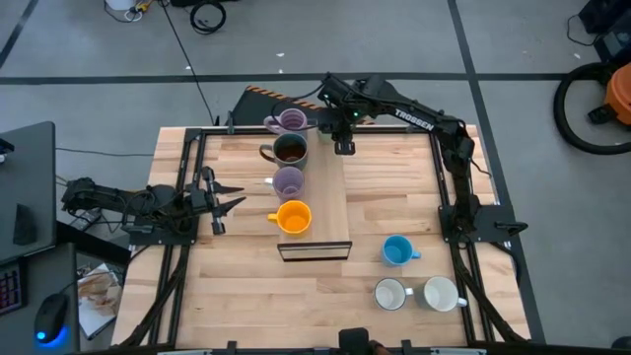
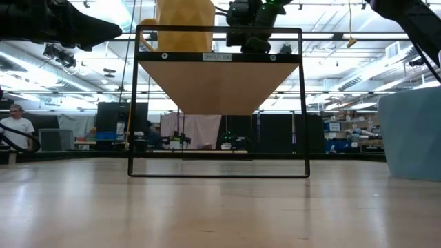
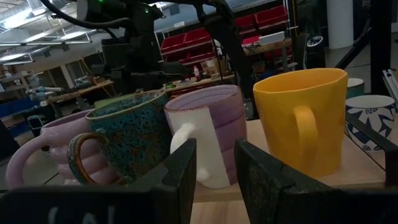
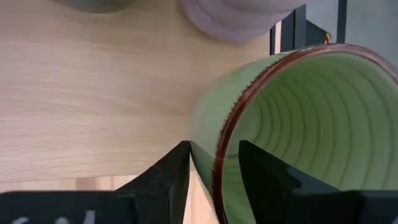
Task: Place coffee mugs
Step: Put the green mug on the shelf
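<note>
Four mugs stand in a row on the raised wooden shelf (image 1: 327, 197): a lilac mug (image 1: 287, 121), a dark teal mug (image 1: 289, 150), a second lilac mug (image 1: 288, 181) and an orange mug (image 1: 293, 217). The blue mug (image 1: 396, 250) and two white mugs (image 1: 390, 294) (image 1: 440, 294) rest on the table at the near right. My right gripper (image 4: 214, 168) is over the shelf's far end, part open at the green mug (image 4: 311, 130), which stands beside the far lilac mug (image 4: 239, 15). My left gripper (image 1: 229, 197) waits mostly shut at the table's left, facing the row of mugs. My right gripper straddles the green mug's wall at its brown rim (image 4: 222, 155), one finger (image 4: 171, 177) outside and the other finger (image 4: 264, 177) inside the hollow. The fingers come from above, pointing down. The mug is upright over the shelf board; whether its base rests there I cannot tell.
The shelf is a black wire frame (image 2: 217, 56) carrying a wooden board in the table's middle. The strip of board (image 1: 330, 212) to the right of the mug row is bare. Black rails (image 1: 187, 187) run along both table sides. A person (image 2: 15, 127) shows far off in the room.
</note>
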Motion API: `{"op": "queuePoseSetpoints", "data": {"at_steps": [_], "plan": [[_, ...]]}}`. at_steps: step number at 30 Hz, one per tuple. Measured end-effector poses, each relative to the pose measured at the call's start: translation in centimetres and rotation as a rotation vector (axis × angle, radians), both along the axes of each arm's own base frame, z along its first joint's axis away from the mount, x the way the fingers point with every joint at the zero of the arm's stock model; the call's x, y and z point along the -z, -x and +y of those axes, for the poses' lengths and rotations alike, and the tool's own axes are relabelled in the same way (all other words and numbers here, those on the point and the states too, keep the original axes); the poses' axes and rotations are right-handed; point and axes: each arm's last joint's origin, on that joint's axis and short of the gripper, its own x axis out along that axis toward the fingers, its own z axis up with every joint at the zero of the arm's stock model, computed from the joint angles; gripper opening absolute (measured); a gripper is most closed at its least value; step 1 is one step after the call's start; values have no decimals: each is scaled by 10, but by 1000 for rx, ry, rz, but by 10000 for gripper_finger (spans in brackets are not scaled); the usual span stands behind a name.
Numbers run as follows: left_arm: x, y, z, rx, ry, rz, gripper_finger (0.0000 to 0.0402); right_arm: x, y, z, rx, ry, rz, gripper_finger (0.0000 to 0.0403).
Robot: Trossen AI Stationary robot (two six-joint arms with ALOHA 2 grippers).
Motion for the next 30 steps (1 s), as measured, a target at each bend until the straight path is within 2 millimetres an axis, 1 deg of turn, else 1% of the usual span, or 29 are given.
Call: {"op": "queuePoseSetpoints", "data": {"at_steps": [7,13,19,22,30], "plan": [[0,0,0,0,0,0,114,-1,-1,2,12,40,9,158],[0,0,0,0,0,0,114,-5,-2,2,19,53,-12,189],[0,0,0,0,1,-1,114,-5,-4,5,20,72,0,217],[0,0,0,0,1,-1,114,-5,-5,8,17,101,16,220],[0,0,0,0,1,-2,114,-5,-8,14,22,109,17,222]]}}
